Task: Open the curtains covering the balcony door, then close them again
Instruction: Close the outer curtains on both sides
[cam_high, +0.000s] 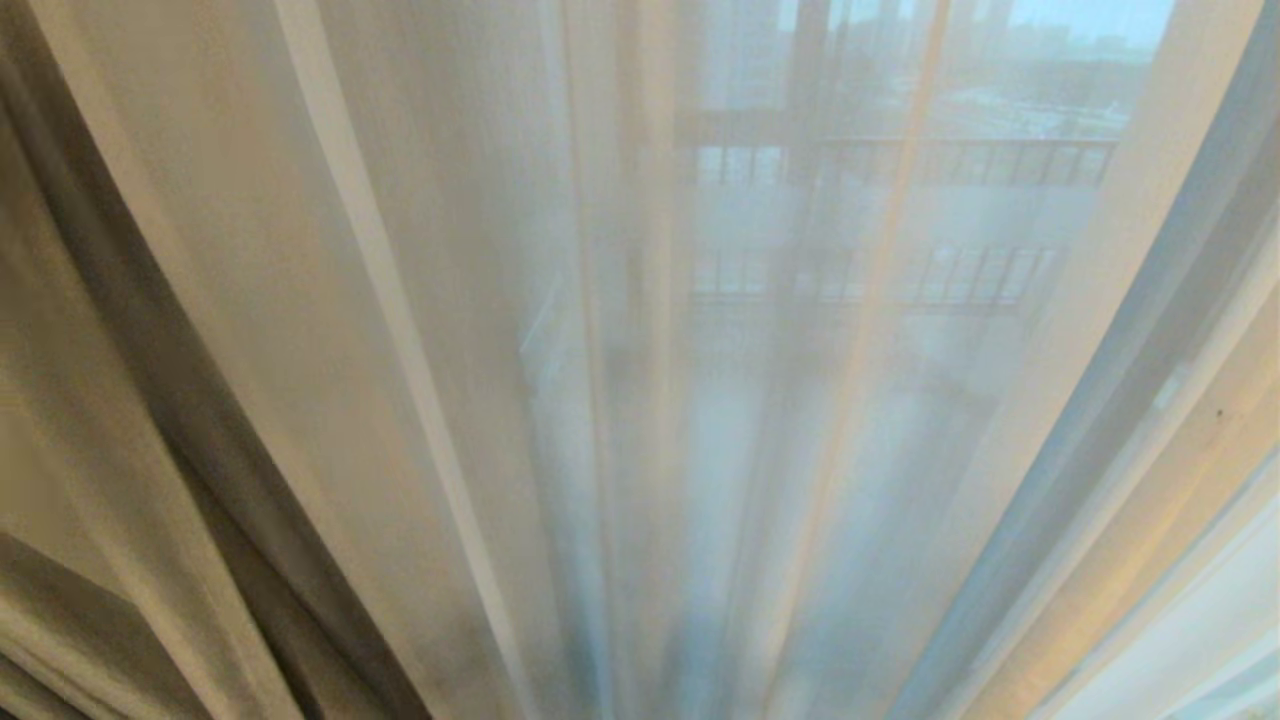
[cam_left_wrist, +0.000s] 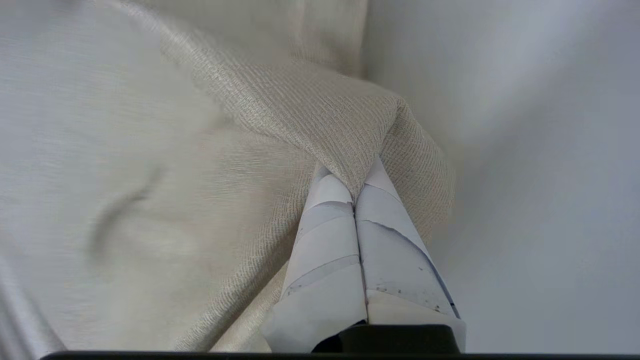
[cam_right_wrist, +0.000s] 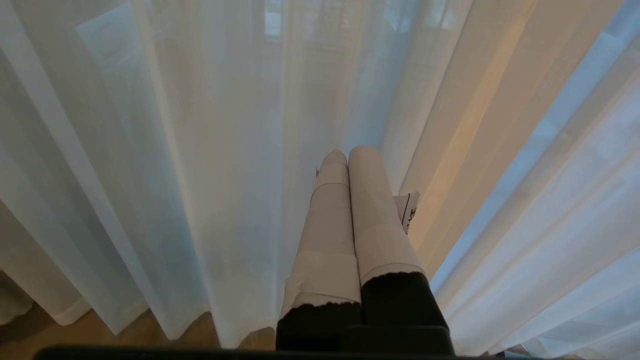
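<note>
White sheers (cam_high: 620, 400) fill my head view, the balcony door (cam_high: 810, 150) and a railing (cam_high: 900, 165) dim behind them at upper right; heavy beige drapes (cam_high: 90, 420) hang at far left. My left claw (cam_left_wrist: 356, 187) is pinched on a drape fold. My right claw (cam_right_wrist: 347, 155) is pressed together, empty, before the sheers.

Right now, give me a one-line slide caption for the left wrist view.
Left end effector shut on a fold of the woven grey-beige drape, with the white sheer beside it.
</note>
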